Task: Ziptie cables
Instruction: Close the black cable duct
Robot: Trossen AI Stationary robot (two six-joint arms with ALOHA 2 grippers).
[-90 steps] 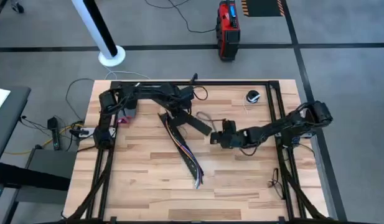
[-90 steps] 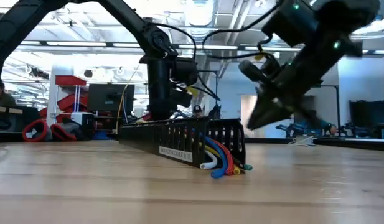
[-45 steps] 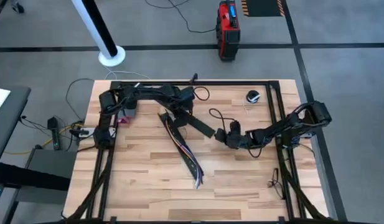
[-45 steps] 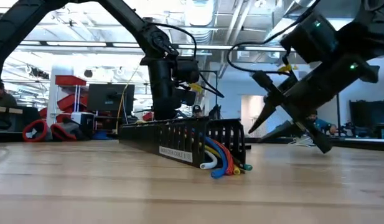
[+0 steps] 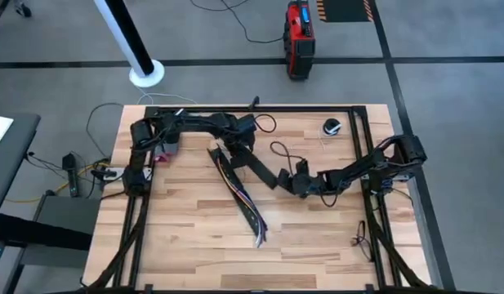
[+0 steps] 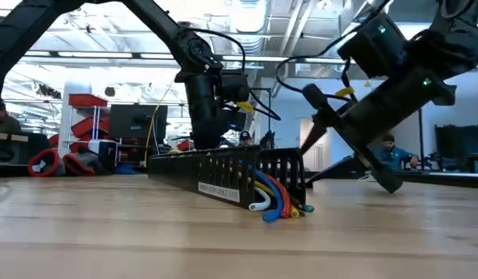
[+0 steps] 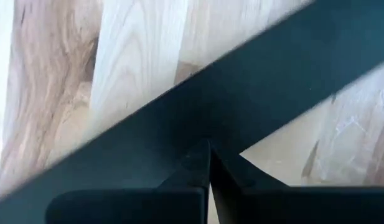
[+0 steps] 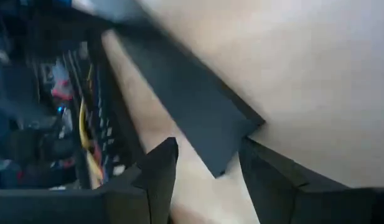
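The cables lie in a long black slotted channel that runs diagonally across the middle of the wooden table. In the low view their white, blue, red and yellow ends spill out of the channel's near end onto the wood. Neither gripper touches them.

The left gripper stands at the far end of a flat black strip, just beside the channel's upper end. Its wrist view shows the two fingertips pressed together against the strip's dark surface, so the jaws are closed on the strip, with bare wood on either side.

The right gripper reaches in from the right at the strip's other end, to the right of the cables and apart from them. In its wrist view the fingers stand well apart, and the strip's squared end sits in the gap between them without clear contact. Past it, the channel and the yellow wire show off to one side of the jaws, not between them.

A small dark round object rests near the table's far right corner.
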